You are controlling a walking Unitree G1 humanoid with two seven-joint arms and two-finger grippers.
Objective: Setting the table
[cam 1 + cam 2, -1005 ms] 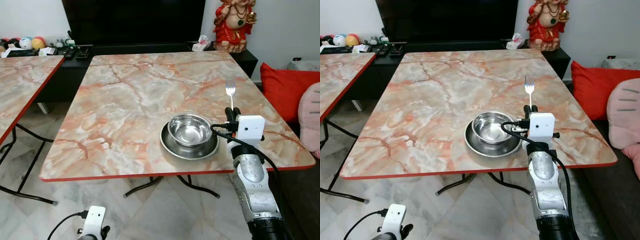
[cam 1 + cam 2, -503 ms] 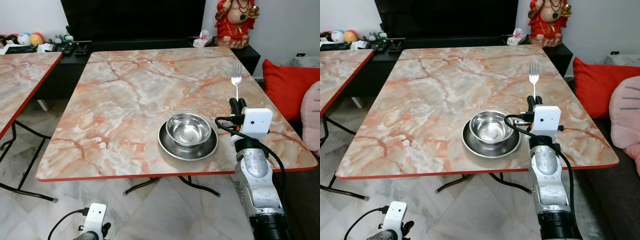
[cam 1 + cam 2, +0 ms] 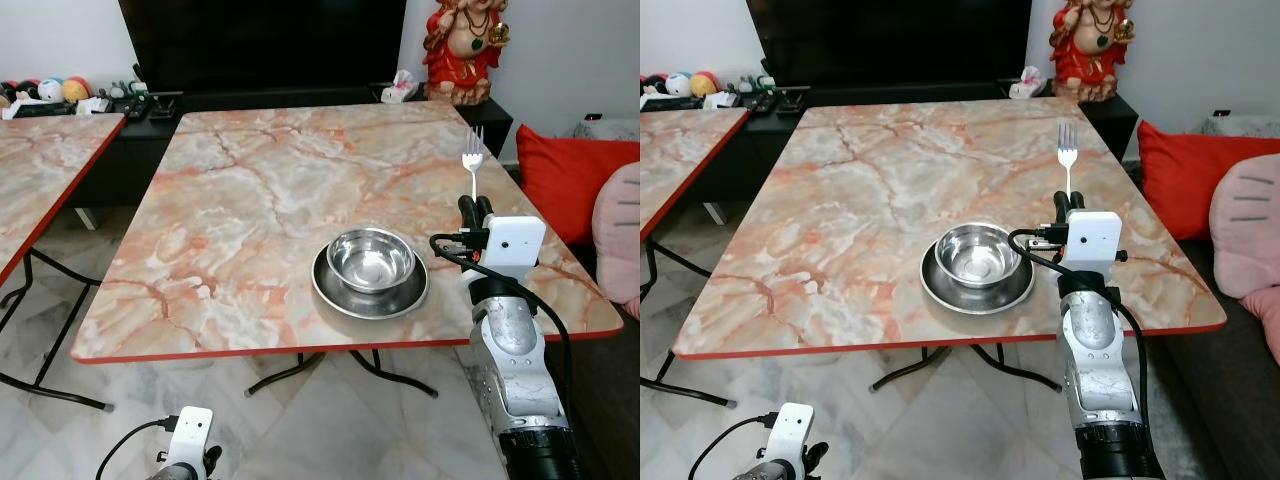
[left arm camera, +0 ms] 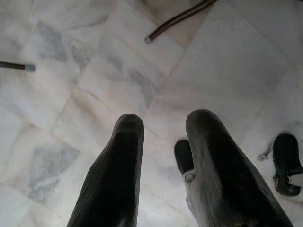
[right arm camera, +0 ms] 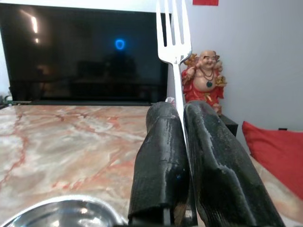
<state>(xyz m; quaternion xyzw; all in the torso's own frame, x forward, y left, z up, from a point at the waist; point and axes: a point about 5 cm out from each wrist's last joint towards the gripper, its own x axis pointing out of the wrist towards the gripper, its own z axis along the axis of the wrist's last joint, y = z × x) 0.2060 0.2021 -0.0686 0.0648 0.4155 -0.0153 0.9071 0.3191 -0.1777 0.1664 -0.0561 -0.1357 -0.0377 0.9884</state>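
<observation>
Since a second ago our right gripper (image 3: pixel 475 207) has come up a bit and the camera has shifted, so the fork (image 3: pixel 472 165) now stands higher against the table (image 3: pixel 250 200); bowl and plate haven't budged. We've got the fork pinched by its handle between the two black fingers (image 5: pixel 158 161), pressed tight on it, tines pointing forward, away from us. It's a plain shiny steel fork, four tines, thin neck, and most of the handle is hidden inside the grip. We hold it above the table's right side, just right of the bowl (image 3: pixel 371 260).

That bowl is polished steel, sitting inside a wider steel plate (image 3: pixel 340 293) near the front edge, and the bowl looks bare inside. Tabletop is pinkish-orange marble pattern with a red rim.

Our left gripper (image 4: pixel 163 142) hangs low over the white marble floor (image 4: pixel 71 71), fingers apart with nothing between them.

Behind the table there's a dark TV (image 3: pixel 260 40), a red laughing statue (image 3: pixel 465 45) on the low black cabinet, and a red cushion (image 3: pixel 565 170) off to the right. A second table (image 3: pixel 40 170) sits at left.
</observation>
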